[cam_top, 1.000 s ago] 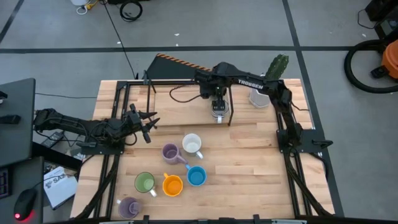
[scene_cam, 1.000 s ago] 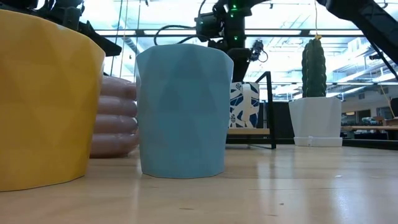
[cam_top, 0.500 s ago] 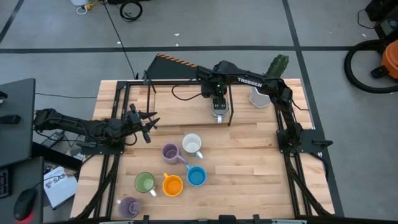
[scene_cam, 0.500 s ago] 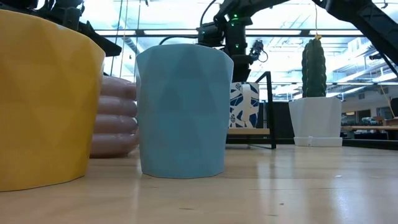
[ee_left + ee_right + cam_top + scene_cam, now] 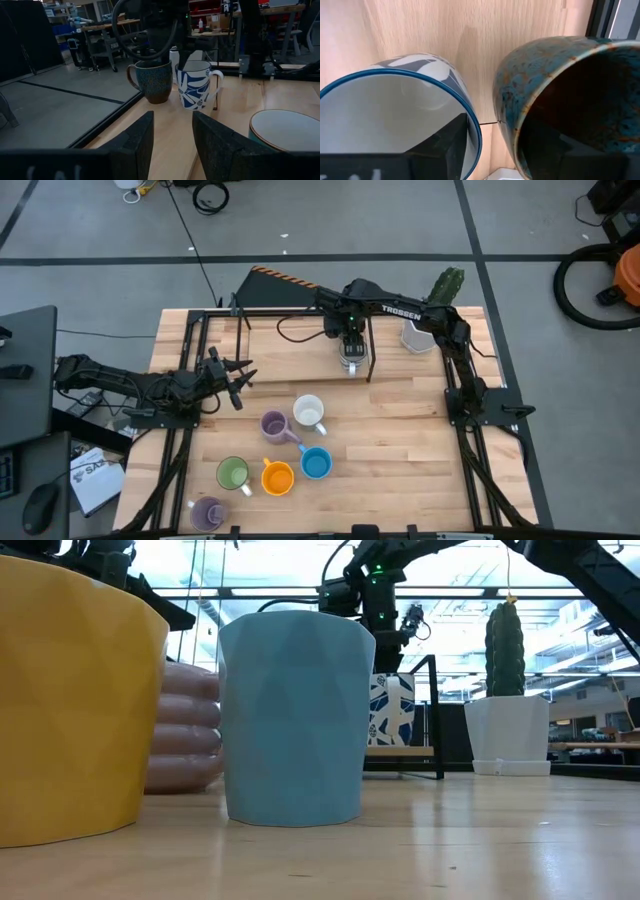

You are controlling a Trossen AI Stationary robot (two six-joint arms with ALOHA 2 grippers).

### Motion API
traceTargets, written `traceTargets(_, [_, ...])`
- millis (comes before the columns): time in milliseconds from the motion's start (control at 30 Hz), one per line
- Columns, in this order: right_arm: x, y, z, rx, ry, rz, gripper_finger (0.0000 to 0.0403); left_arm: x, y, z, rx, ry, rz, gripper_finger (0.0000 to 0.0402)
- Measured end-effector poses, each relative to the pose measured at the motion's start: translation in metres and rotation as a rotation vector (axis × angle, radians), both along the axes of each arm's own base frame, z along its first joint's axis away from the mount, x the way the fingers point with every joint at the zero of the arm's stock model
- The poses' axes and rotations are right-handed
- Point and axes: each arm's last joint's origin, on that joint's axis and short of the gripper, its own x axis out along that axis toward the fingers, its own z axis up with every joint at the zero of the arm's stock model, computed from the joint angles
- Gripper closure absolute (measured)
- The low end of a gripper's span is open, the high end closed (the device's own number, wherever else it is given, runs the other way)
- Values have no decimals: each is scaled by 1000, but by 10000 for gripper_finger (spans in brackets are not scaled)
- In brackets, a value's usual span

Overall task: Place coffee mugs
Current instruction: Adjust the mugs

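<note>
My right gripper [image 5: 350,364] is open and points down over two mugs that stand side by side near the table's far edge. These are a white mug with a blue leaf pattern [image 5: 395,110] and a dark speckled mug [image 5: 570,95]. One finger is over each mug's opening. Six mugs stand upright in the near middle: purple [image 5: 273,425], white [image 5: 309,412], blue [image 5: 316,463], orange [image 5: 277,477], green [image 5: 233,473] and a second purple [image 5: 207,513]. My left gripper [image 5: 238,380] waits open at the table's left. My right gripper comes from above, one finger [image 5: 445,145] over the inside of the leaf-patterned mug and the other [image 5: 555,155] over the inside of the dark mug, with both mugs' adjoining walls between them. Whether either finger touches a wall, I cannot tell.
A white angular pot with a green cactus [image 5: 420,330] stands at the far right corner. A thin black stand [image 5: 436,715] rises just right of the two far mugs. Black frame rails run along the table's left and right sides. Bare wood [image 5: 400,450] lies right of the mug cluster.
</note>
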Motion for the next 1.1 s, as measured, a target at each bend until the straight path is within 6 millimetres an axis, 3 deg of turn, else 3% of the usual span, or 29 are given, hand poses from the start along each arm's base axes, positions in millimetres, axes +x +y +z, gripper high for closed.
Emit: traceTargets(1100, [0, -1, 0, -29, 16, 53, 250, 0, 0, 0, 0, 0, 0, 261])
